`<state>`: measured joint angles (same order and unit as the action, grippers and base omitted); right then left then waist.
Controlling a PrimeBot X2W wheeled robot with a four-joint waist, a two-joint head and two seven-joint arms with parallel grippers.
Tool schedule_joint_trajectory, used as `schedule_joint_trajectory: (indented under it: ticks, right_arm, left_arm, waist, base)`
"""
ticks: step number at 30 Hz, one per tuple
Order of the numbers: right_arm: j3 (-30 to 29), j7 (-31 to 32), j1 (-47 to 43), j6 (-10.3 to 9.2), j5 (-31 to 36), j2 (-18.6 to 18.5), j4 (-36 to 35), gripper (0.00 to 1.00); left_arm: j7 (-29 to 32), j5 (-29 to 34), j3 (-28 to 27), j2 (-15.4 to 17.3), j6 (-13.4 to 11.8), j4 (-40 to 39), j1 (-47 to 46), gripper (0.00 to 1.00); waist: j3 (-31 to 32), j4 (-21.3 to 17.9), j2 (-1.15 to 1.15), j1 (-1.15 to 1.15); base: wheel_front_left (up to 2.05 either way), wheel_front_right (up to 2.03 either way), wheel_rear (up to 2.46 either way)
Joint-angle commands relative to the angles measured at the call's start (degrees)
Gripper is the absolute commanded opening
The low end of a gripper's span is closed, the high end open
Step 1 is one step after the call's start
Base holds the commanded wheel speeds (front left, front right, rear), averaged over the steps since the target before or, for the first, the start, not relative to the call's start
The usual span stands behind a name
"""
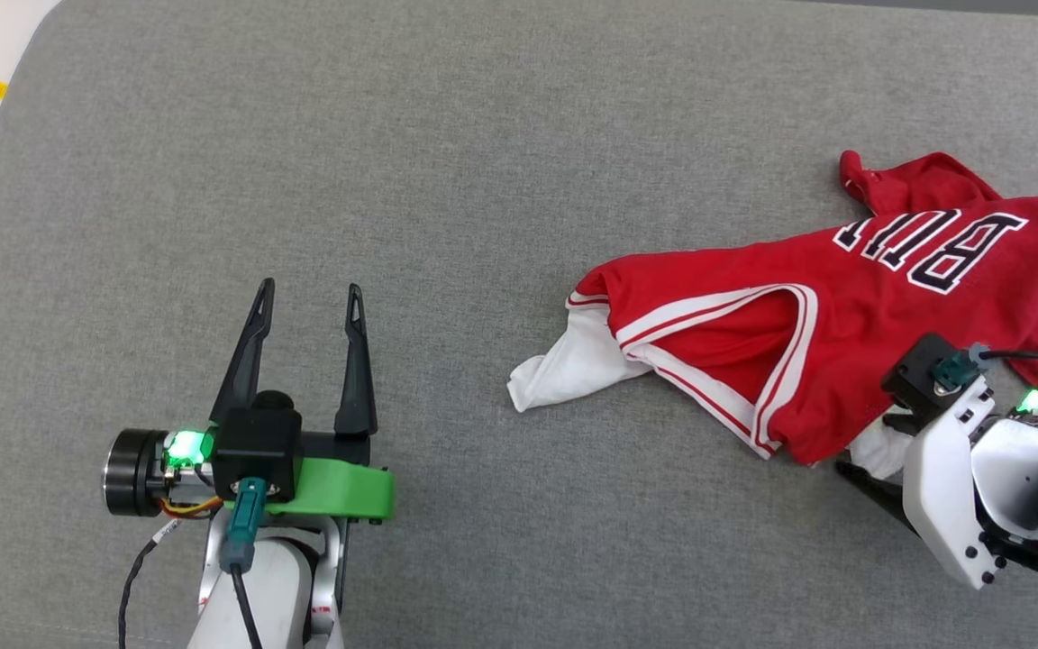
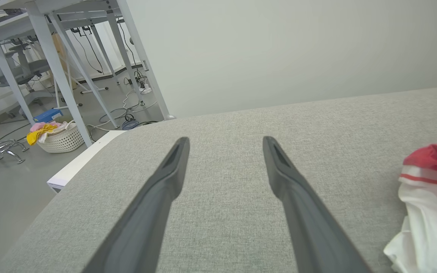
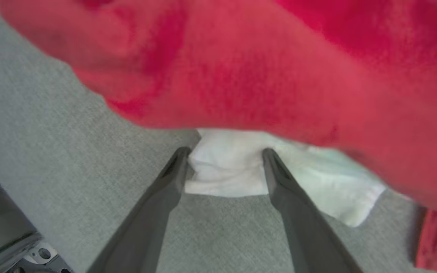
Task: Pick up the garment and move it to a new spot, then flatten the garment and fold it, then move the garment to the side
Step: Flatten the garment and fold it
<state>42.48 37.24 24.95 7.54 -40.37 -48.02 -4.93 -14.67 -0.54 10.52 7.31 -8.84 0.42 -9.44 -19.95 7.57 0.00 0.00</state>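
One garment (image 1: 888, 288), a red T-shirt of soft fabric with white sleeves and red-and-white striped trim, lies crumpled on the right side of your head view and runs off its right edge. Large black letters with white outlines sit upside down across its upper part. A white sleeve (image 1: 564, 365) sticks out from its left end and lies flat on the cloth below.

Your right gripper (image 3: 225, 151) is at the garment's near edge. In the right wrist view its two long dark fingers (image 3: 154, 212) are spread apart, with a fold of white fabric lying between the tips and blurred red cloth hanging close above them. The jaws have not pinched the fabric.

Your left gripper (image 1: 310, 288) is well apart from the garment, at the lower left of the head view, fingers spread wide over bare cloth with nothing between them.

Everything rests on a wide grey woven table cover (image 1: 411, 162). Past its far edge, the left wrist view shows a pale wall (image 2: 298, 45), white metal desk legs (image 2: 57, 72) and a white woven basket (image 2: 62, 141) on the floor holding pink and yellow cloths.
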Motion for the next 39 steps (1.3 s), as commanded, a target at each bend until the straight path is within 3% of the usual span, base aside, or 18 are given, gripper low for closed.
schedule_joint_trajectory:
  ticks: [1,5,6,7,13,20,29,39]
  right_arm:
    - [1.69,-0.71,1.37,-0.05,-0.1,0.9,2.08,1.0]
    - [7.71,-1.84,3.08,-0.05,0.21,1.48,7.78,1.0]
    - [8.98,-2.42,3.4,-0.05,0.01,1.41,8.72,0.78]
    - [9.45,-3.52,3.71,-0.05,-0.12,1.44,9.3,0.01]
    - [6.7,-12.73,3.94,-0.05,-0.3,1.06,11.05,0.0]
    - [-6.4,-19.15,-3.22,-0.05,1.43,-0.26,8.0,0.0]
    - [-24.06,-17.63,-22.57,-0.05,3.24,2.87,4.61,0.0]
    - [-32.24,-16.83,-31.34,-0.05,4.27,6.88,14.13,0.0]
  left_arm:
    - [-0.33,0.44,0.08,-0.21,-0.29,-0.07,-1.18,1.0]
    - [-0.33,0.37,0.29,-0.33,-0.48,0.19,-1.62,1.0]
    - [-0.33,0.35,0.35,-0.35,-0.53,0.28,-1.64,1.0]
    - [-0.33,0.34,0.38,-0.35,-0.57,0.36,-1.6,1.0]
    - [-0.33,0.06,-0.1,0.03,-1.04,1.19,-0.11,1.0]
    - [-0.33,-0.18,-0.52,0.58,-1.17,1.83,2.77,1.0]
    - [-0.33,-0.32,-1.0,1.22,-1.15,2.02,5.4,1.0]
    - [-0.33,-0.12,-0.64,1.26,-0.7,2.43,4.97,1.0]
  waist:
    - [-1.46,0.88,0.0,0.0]
    - [-1.85,1.23,0.0,0.0]
    - [-1.76,1.27,0.0,0.0]
    - [-1.58,1.27,0.0,0.0]
    - [1.52,-0.25,0.0,0.0]
    - [6.43,-3.23,0.0,0.0]
    - [9.23,-6.54,0.0,0.0]
    - [9.17,-7.04,0.0,0.0]
  base:
    - [0.0,0.0,0.0]
    - [0.0,0.0,0.0]
    - [0.0,0.0,0.0]
    - [0.0,0.0,0.0]
    - [0.0,0.0,0.0]
    - [0.0,0.0,0.0]
    - [0.0,0.0,0.0]
    - [0.0,0.0,0.0]
